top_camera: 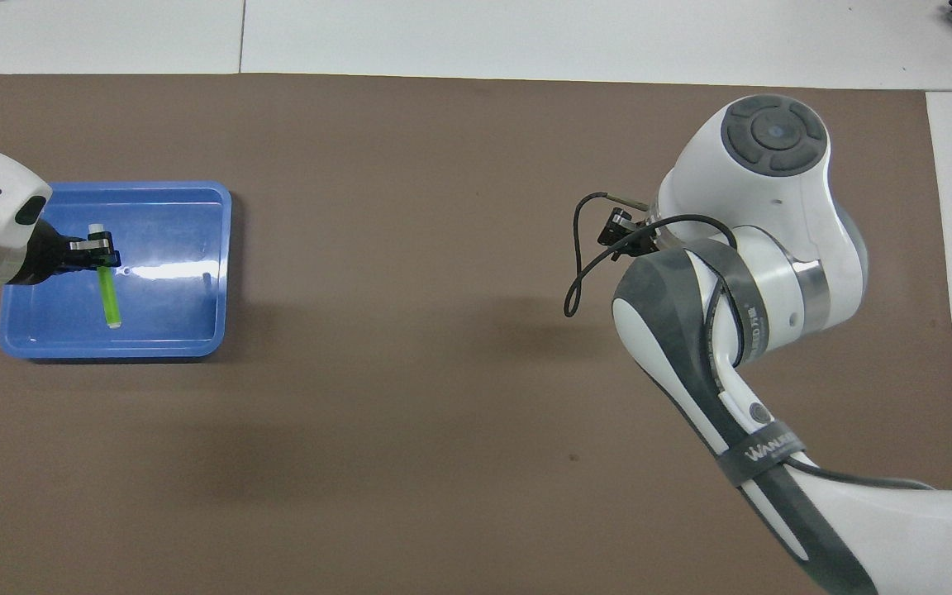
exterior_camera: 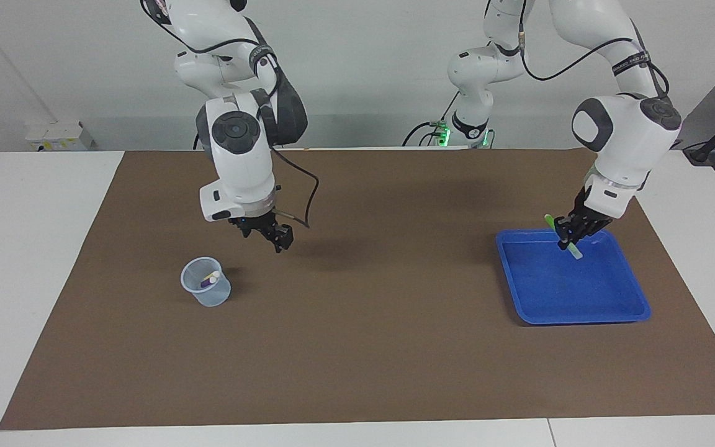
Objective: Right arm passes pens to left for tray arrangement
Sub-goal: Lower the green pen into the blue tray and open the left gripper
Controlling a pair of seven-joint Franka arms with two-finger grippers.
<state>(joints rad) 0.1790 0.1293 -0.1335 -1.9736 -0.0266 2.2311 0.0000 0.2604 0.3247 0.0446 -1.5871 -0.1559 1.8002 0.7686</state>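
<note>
Facing view, entries running from frame left to frame right.

Brown mat (exterior_camera: 357,347): covers most of the table; white margins at both ends; its lower half lies bare and open.

Cup (exterior_camera: 206,282): translucent, centre-left of frame, standing clear of the mat edges. A purple pen (exterior_camera: 208,280) and one whitish tip show inside; anything more in it is hard to make out.

Right gripper (exterior_camera: 282,241): over bare mat just up and right of the cup, nothing in it; its fingers are apart.

Tray (exterior_camera: 637,297): blue, lower right of frame, well inside the mat.

Left gripper (exterior_camera: 571,234): over the tray's upper part, clamped on the green pen (exterior_camera: 561,234). The pen's long axis slants; one end points down into the tray, the other up and left over the rim. Contact with the tray floor cannot be judged.
</note>
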